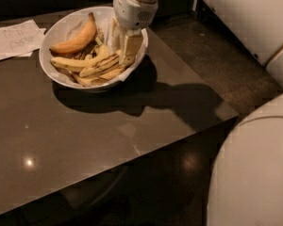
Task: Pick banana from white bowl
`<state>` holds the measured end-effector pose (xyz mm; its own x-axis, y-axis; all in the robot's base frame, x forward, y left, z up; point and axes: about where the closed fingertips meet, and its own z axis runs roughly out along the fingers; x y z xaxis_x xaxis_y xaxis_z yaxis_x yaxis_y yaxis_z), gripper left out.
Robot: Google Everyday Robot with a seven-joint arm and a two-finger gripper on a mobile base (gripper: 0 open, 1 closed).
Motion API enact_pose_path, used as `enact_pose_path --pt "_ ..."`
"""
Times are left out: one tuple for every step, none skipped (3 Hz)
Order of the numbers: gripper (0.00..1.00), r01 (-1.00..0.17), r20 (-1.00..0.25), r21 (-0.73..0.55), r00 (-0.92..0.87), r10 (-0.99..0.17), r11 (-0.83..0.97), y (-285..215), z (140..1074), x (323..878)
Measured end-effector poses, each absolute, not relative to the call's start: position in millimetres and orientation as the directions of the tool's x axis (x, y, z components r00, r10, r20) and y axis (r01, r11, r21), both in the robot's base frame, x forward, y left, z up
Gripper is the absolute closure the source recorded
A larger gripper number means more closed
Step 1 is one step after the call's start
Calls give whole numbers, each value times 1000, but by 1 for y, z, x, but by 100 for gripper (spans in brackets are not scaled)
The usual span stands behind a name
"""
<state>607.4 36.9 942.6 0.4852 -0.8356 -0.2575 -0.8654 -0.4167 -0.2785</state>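
1. The robot's pale body [254, 173] is filling the near right corner. The dark desk [85, 149] is stretching away from it.
2. The bowl [61, 25] is sitting toward the desk's far left, holding several bananas on a crumpled lining.
3. The banana [100, 66], slim and brown-streaked, is lying across the bowl's near right part among paler neighbours. Its right end is pointing up toward the rim.
4. The gripper [125, 55] is reaching down into the bowl's right side, over that raised end. The fingers [132, 46] are drawn together, closed on the end.
5. A plump banana [78, 39] is resting along the far wall, apart from the gripper. A paper [14, 39] is lying flat at the far left, just beside the bowl.
6. The step in hand is looking like the lift. It is calling for lifting the streaked banana clear of the rim without dragging neighbours or lining.
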Motion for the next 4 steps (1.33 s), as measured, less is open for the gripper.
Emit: enact_pose_path --pt "100 -851 -230 -301 503 -833 -430 43 953 608" --pt "100 -853 -224 -345 480 -848 -392 41 985 601" --pt "100 -861 -261 -392 441 -859 -324 30 1008 584" --pt "100 -861 -261 -396 438 -860 -318 29 1009 582"
